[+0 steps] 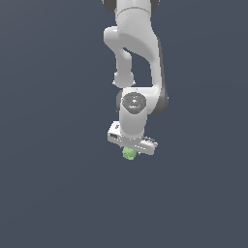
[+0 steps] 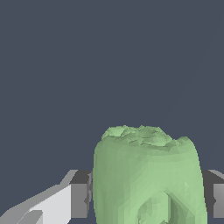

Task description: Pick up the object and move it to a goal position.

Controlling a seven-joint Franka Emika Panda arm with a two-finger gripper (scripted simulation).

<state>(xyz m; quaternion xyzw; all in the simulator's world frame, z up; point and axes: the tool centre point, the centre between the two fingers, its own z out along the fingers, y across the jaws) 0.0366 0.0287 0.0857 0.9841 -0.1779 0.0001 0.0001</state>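
The object (image 1: 129, 153) is a small light-green lumpy blob. In the exterior view it sits just under the white hand of the arm, at the middle of the picture. In the wrist view the object (image 2: 146, 175) is large and close, and it fills the gap between the two dark finger pads (image 2: 79, 199). A pad stands against each of its sides. My gripper (image 1: 131, 151) is shut on the object. Whether the object rests on the floor or hangs above it cannot be told.
A plain dark grey-blue surface (image 1: 53, 193) fills the view all around the arm. No other objects, containers or edges show in either view.
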